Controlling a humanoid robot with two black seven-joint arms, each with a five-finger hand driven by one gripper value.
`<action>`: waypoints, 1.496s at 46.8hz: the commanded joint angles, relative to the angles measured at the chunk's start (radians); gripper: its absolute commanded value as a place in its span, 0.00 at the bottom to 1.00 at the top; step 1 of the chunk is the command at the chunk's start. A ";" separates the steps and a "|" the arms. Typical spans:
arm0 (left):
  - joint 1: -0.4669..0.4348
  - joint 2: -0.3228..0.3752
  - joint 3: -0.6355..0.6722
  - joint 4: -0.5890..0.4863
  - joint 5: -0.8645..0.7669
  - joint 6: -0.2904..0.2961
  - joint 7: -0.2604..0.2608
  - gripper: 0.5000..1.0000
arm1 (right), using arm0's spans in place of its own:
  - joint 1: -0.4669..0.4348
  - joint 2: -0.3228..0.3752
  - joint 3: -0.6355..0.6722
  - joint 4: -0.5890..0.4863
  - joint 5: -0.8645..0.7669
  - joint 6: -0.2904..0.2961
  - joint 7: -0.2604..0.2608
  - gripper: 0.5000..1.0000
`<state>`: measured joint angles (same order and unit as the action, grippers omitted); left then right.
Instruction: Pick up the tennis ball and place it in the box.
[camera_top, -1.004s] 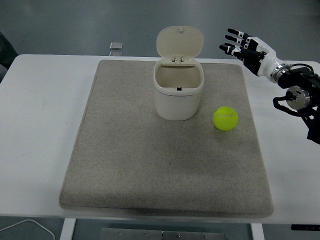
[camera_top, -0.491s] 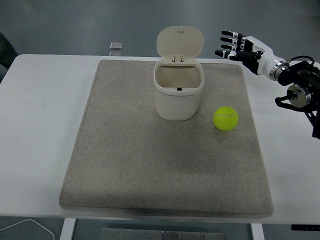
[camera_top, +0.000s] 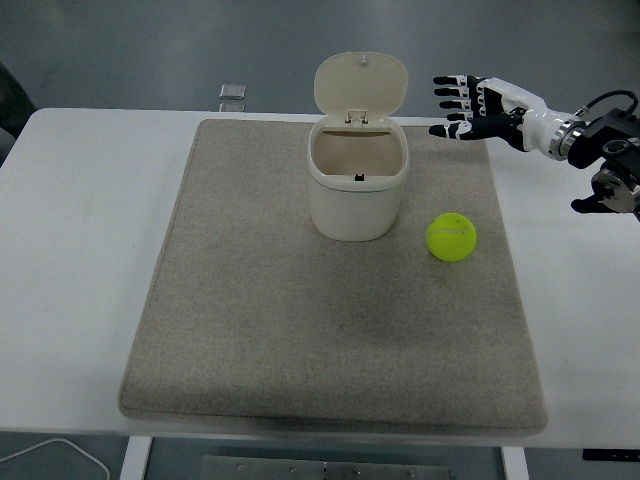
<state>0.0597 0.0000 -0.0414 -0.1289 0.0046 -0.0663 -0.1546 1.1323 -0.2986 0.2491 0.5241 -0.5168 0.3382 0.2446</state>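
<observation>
The right hand (camera_top: 468, 104) hovers with spread fingers near the desk's far right edge; the reach step is in hand. Next it must descend onto the tennis ball (camera_top: 451, 237).

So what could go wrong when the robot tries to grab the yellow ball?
The round yellow-green tennis ball sits loose on the flat grey mat, so a clumsy touch from the open right hand might send it rolling away. The cream plastic box stands very close to the ball, so the fingers could bump it while closing in. Its upright hinged lid might also get knocked shut when the ball is carried over.
</observation>
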 joint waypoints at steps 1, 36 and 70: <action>0.000 0.000 0.000 0.000 0.000 -0.001 0.000 0.98 | 0.003 -0.008 -0.002 0.004 0.000 0.018 0.001 0.86; 0.000 0.000 0.000 0.000 0.000 0.000 0.000 0.98 | -0.066 -0.289 -0.002 0.408 -0.351 0.039 0.074 0.86; 0.000 0.000 0.000 0.000 0.000 0.000 0.000 0.98 | -0.114 -0.321 -0.017 0.521 -0.718 -0.034 0.078 0.86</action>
<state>0.0597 0.0000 -0.0414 -0.1289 0.0046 -0.0660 -0.1549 1.0196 -0.6235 0.2433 1.0442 -1.2287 0.3057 0.3223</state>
